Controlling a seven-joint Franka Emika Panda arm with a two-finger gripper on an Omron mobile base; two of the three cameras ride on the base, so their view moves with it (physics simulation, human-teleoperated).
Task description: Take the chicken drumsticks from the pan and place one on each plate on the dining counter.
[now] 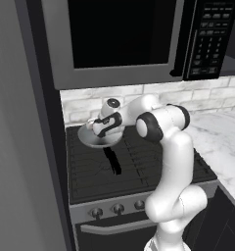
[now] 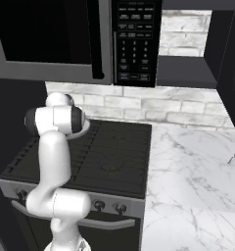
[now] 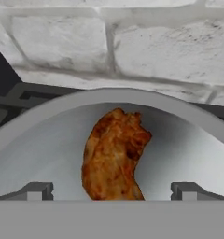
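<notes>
The stove (image 1: 139,166) is being faced by the base, its dark grates set against a pale brick wall (image 3: 132,42) under a microwave (image 1: 119,39), with a white marble worktop (image 2: 188,166) running off to the right. The arm (image 1: 173,162) is being reached forward and to the left over the back of the stove, as shown in the left base view.

The pan (image 1: 90,138) is being seen on a rear left burner, light grey and shallow, with its black handle (image 1: 112,159) pointing toward the robot. In the hand view its far rim (image 3: 114,95) is curving just in front of the brick wall.

The gripper (image 3: 112,191) is being held low over the pan, looking along its floor. The fingers (image 3: 37,190) are being kept spread wide apart, with nothing between them gripped.

One of the chicken drumsticks (image 3: 114,154) is lying in the pan, directly ahead of the fingers and centred in the gap between them. Its long axis is running almost straight away from the hand, across the line joining the two fingers, so the tips are standing to either side of it. Its broader, ragged end is pointing toward the far rim, and its near end is being cut off at the bottom of the hand view, so contact cannot be judged. A second drumstick cannot be made out.

A short advance and a closing across the narrow width are judged to be what the grasp is calling for.
</notes>
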